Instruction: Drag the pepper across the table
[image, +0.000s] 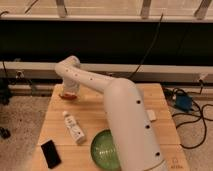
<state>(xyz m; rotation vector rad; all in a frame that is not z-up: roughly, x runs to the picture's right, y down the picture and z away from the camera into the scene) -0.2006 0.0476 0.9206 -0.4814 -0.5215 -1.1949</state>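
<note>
The pepper (68, 96) is a small red-orange item lying on the far left part of the light wooden table (92, 107). My white arm reaches from the lower right across the table to it. My gripper (70, 91) points down right over the pepper and hides only a little of it. Most of the pepper shows under the gripper.
A white labelled bottle (74, 127) lies on its side at the left middle. A black phone-like slab (50, 153) lies at the front left. A green bowl (106, 149) sits at the front, partly behind my arm. A small white block (151, 115) lies right of my arm.
</note>
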